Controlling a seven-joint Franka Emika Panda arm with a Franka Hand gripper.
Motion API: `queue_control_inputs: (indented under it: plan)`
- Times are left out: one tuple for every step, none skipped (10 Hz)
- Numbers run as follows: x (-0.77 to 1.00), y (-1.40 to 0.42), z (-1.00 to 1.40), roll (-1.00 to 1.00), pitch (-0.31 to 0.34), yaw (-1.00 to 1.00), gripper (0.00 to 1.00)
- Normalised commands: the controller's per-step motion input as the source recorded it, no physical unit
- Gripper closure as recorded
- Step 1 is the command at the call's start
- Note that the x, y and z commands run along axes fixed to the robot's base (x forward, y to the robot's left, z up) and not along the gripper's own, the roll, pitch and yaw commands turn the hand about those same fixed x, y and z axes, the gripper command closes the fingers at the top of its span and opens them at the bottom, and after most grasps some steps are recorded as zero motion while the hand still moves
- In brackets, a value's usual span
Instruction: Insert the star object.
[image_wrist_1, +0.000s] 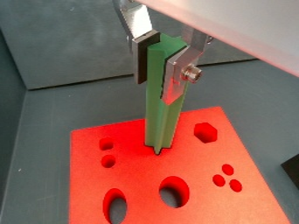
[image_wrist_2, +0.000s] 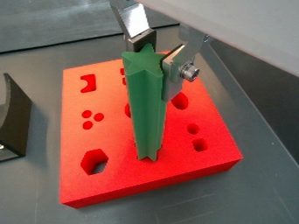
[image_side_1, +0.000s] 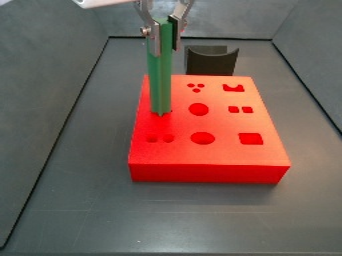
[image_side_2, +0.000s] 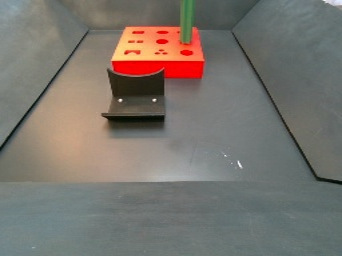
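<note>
The star object (image_wrist_2: 142, 105) is a long green rod with a star-shaped top. It stands upright, and my gripper (image_wrist_2: 156, 59) is shut on its upper end. Its lower end meets the top of the red block (image_wrist_2: 128, 179); whatever hole lies under it is hidden. It shows the same way in a wrist view (image_wrist_1: 160, 105), with the gripper (image_wrist_1: 162, 68) above the block (image_wrist_1: 233, 140). In a side view the gripper (image_side_1: 163, 28) holds the rod (image_side_1: 158, 70) over the block's (image_side_1: 214, 160) left part. In a side view the rod (image_side_2: 187, 25) rises from the block (image_side_2: 140, 68); the gripper is out of frame.
The red block has round, square, hexagonal and other shaped holes. The dark fixture (image_side_1: 210, 60) stands right behind the block, and shows in front of it in a side view (image_side_2: 135, 95). Grey walls enclose the dark floor (image_side_1: 80, 180).
</note>
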Motion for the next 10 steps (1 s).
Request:
queue_control_inputs:
  plan:
    - [0.06, 0.00, 0.00, 0.00, 0.000, 0.00, 1.00]
    - [0.01, 0.00, -0.30, -0.06, -0.051, 0.00, 1.00]
    - [0.00, 0.00, -1.00, 0.00, 0.000, -0.07, 1.00]
    - [-0.06, 0.00, -1.00, 0.00, 0.000, -0.01, 1.00]
    - [-0.05, 0.00, -1.00, 0.00, 0.000, 0.00, 1.00]
    - [0.00, 0.00, -1.00, 0.00, -0.004, -0.03, 1.00]
    - [0.00, -0.01, -1.00, 0.00, -0.020, -0.05, 1.00]
    - [-0.01, 0.00, -1.00, 0.00, -0.013, -0.06, 1.00]
    - [-0.06, 0.00, -1.00, 0.00, 0.000, -0.06, 1.00]
    - [-0.07, 0.00, -1.00, 0.00, 0.000, -0.06, 1.00]
